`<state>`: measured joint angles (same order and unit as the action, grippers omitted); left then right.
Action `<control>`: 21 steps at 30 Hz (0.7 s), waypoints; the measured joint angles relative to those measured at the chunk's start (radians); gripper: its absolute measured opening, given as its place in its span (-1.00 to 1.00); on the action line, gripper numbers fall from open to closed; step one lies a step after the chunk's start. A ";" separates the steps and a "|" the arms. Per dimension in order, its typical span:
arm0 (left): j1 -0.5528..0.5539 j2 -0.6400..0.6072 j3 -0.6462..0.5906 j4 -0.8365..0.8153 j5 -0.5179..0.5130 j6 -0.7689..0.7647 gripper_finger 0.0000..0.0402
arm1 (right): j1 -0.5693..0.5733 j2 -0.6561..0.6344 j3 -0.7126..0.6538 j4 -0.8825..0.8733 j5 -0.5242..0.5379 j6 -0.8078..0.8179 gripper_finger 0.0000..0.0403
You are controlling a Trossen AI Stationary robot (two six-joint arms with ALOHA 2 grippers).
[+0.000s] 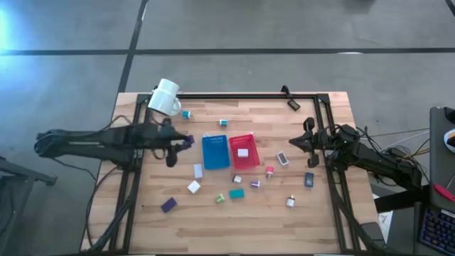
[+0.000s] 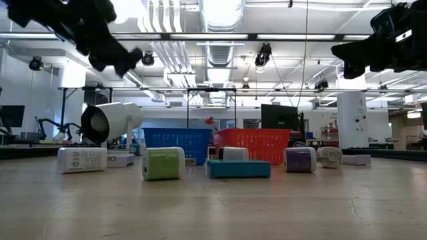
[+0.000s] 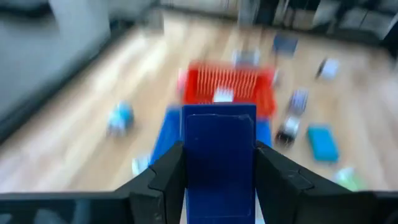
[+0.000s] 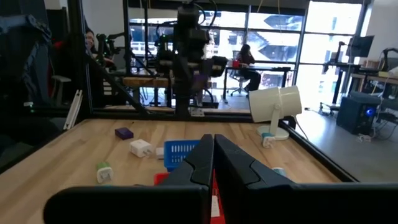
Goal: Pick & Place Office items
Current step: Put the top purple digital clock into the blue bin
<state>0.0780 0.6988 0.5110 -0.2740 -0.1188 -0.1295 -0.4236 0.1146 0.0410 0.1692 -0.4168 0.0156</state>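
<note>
Left wrist view gives us the clearest read: a dark blue block [image 3: 219, 155] sits clamped between the two fingers [image 3: 163, 180] of the left tool [image 3: 217, 186], which is closed on its sides. We judge it is held this way for carrying, since the blue tray [image 3: 163, 134] and the red tray [image 3: 230, 93] lie straight ahead of it. In the high view the left tool [image 1: 186, 141] hangs just beside the blue tray [image 1: 215, 152], above the desk [image 1: 178, 227], so a drop into a tray looks like the step in hand.

The other office items lie scattered on the desk in front of the trays: a purple block [image 1: 168, 205], a white block [image 1: 193, 187], a green piece [image 1: 220, 198], a teal block [image 1: 237, 193]. One white piece [image 1: 243, 152] already rests inside the red tray [image 1: 252, 161].

The white lamp stands near the far-left corner.

The right tool [image 1: 308, 139] waits at the desk's right edge, its fingers [image 4: 202, 165] pressed together on nothing.
</note>
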 joint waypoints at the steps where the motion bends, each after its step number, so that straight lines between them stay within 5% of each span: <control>1: 0.003 -0.044 -0.023 0.044 0.000 0.010 -0.25 | 0.000 0.000 0.000 0.000 0.000 -0.010 -0.96; 9: 0.003 -0.317 -0.244 0.329 -0.001 0.167 -0.25 | 0.000 -0.001 0.000 0.006 0.011 -0.023 -0.96; 21: 0.003 -0.526 -0.428 0.389 0.017 0.152 -0.25 | 0.000 0.000 0.000 0.006 0.087 -0.028 -0.96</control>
<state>0.0811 0.1726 0.0829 0.1154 -0.1020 0.0227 -0.4237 0.1150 0.0410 0.1757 -0.3302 -0.0120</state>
